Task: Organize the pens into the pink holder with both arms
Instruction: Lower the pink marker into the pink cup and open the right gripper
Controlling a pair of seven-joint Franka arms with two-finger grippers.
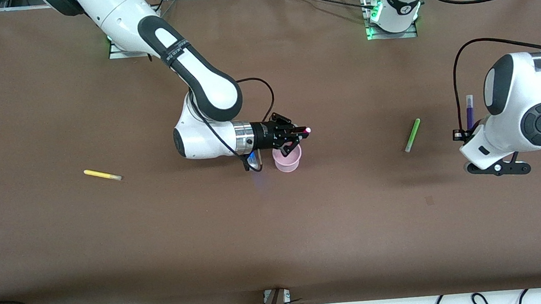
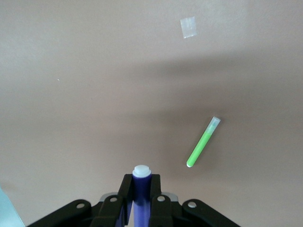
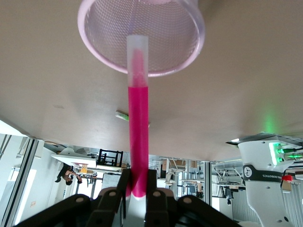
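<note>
No pen lies in the small round translucent pink holder (image 1: 286, 158) yet, as far as the views show. The right claw (image 1: 301, 135) hangs over its rim, clamped on the slim magenta-pink marker pen (image 3: 138, 113), whose pale end points into the cup. The left claw (image 2: 140, 193), over the surface (image 1: 277, 229) at the left arm's end, grips the dark purple marker pen (image 1: 469, 111). The light green pen (image 1: 412, 135) and yellow pen (image 1: 102, 175) lie loose, well apart; nothing blocks either.
</note>
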